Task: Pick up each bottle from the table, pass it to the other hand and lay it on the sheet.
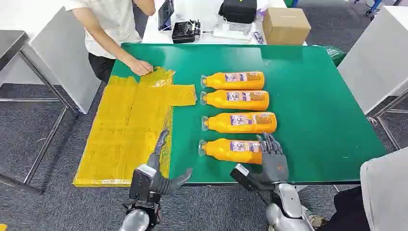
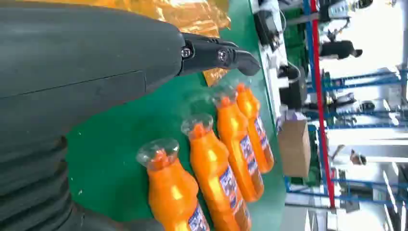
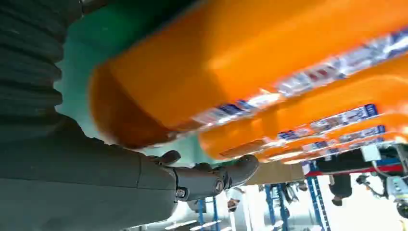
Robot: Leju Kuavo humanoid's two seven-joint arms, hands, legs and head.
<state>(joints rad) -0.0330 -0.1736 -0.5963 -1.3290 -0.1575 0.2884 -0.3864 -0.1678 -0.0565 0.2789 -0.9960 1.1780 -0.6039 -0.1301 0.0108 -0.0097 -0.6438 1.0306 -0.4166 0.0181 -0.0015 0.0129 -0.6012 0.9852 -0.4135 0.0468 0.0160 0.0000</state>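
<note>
Four orange bottles lie on their sides in a column at the centre of the green desk [image 1: 317, 110], every long axis running left to right across the head view, caps pointing left toward the yellow sheet [image 1: 130, 125] and bases pointing right. The nearest bottle [image 1: 231, 150] is the lowest of the column, just inside the desk's front edge, and the right robot hand [image 1: 272, 156] is at its base end, fingers apart and raised around that end; the right wrist view shows the bottle's body looming just above the thumb, but whether the fingers already press on it I cannot tell. The left robot hand [image 1: 161, 168] hangs at the lower middle of the frame, spread and holding nothing, over the sheet's near right corner and well left of the bottle's cap. So the right hand is plainly nearer, and the bottle would travel leftward along its own axis to meet the left one. The next bottle [image 1: 239, 122] lies close above, leaving little room on that side; the front edge gives open room below. A person's hand [image 1: 141, 67] rests on the sheet's far corner at upper left.
</note>
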